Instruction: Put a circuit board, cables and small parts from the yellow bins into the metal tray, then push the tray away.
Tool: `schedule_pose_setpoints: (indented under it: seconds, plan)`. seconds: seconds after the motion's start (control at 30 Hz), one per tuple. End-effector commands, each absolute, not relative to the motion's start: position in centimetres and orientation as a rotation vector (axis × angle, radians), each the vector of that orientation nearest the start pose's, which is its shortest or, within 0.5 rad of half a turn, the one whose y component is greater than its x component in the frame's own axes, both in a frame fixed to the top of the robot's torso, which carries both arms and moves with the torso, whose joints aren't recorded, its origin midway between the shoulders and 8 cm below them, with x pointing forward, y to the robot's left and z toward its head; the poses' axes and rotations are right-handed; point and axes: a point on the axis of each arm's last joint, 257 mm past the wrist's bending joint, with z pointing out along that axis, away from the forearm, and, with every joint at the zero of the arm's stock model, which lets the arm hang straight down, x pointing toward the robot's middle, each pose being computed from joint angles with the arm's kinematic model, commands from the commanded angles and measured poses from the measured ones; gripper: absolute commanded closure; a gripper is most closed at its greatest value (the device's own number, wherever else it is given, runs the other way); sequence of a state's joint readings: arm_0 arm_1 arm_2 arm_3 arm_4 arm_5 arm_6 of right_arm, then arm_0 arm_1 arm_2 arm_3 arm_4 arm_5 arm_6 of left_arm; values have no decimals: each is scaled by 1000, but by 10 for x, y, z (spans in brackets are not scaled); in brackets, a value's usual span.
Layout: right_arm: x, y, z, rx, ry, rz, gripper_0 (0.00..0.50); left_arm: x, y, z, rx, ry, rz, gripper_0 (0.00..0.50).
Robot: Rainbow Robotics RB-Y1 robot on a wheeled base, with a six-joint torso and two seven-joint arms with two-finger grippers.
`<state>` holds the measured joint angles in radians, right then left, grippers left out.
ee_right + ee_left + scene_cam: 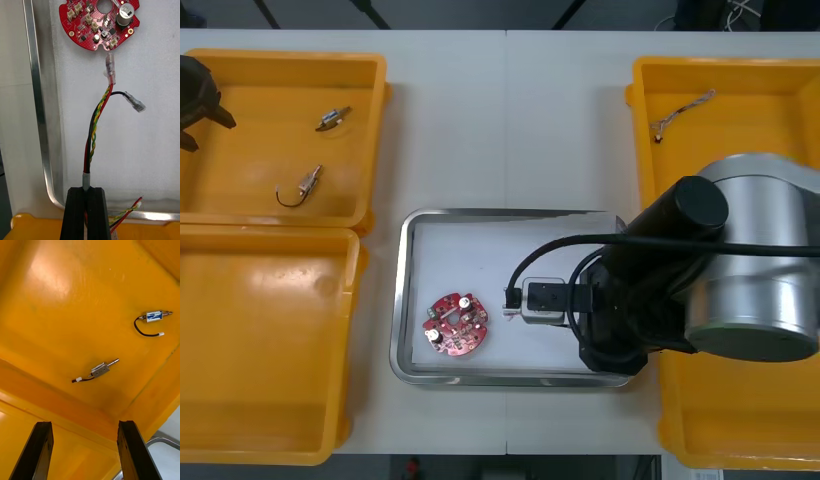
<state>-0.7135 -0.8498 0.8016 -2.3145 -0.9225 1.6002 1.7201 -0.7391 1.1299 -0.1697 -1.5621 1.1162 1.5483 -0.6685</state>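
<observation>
The red, yellow and black cable (98, 112) is clamped at its grey sleeve in the right hand (87, 193), whose black fingers close tight on it. From there the cable runs out over the white inside of the metal tray (37, 112). Its clear-tipped red end lies just beside the round red circuit board (99, 22); whether they touch I cannot tell. In the front view the board lies at about 8 o'clock in the tray, with the right arm coming in from 3 o'clock. The left hand (85, 425), fingers well apart and holding nothing, hangs over the yellow bin (370, 130) at 10 o'clock on the table (480, 120). Two small metal parts (100, 369) lie apart on that bin's floor. A thin cable (683, 108) lies in the bin at 2 o'clock.
</observation>
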Motion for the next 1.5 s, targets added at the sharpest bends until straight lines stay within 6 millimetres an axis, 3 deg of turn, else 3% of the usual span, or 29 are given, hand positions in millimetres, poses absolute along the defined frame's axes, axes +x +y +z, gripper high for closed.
schedule_pose_setpoints:
  seconds: [0.03, 0.5, 0.67, 0.83, 1.0, 1.07, 1.1, 1.13, 1.23, 1.5]
  plan:
    - [341, -100, -240, -1893, 2020, -140, 500, 531, 396, -27, -569, 2422, -219, 0]
    - [353, -97, -284, -1899, 2006, -147, 500, 573, 334, -23, -364, 2331, -270, 0]
    - [355, -95, -296, -1903, 2003, -150, 500, 583, 331, -25, -385, 2333, -269, 0]
    - [355, -90, -307, -1908, 2013, -141, 500, 585, 341, -29, -403, 2330, -231, 0]
    - [356, -87, -308, -1906, 2010, -140, 500, 586, 345, -30, -415, 2327, -214, 0]
    - [356, -87, -308, -1906, 2010, -140, 443, 587, 346, -31, -428, 2325, -217, 0]
    - [356, -87, -308, -1909, 2004, -144, 356, 589, 345, -30, -436, 2317, -224, 0]
    - [356, -86, -308, -1904, 2007, -142, 220, 592, 342, -31, -444, 2313, -236, 0]
    - [360, -81, -306, -1885, 1986, -125, 14, 600, 338, -32, -513, 2298, -277, 0]
    - [360, -77, -298, -1872, 1958, -105, 0, 621, 331, -28, -742, 2230, -352, 0]
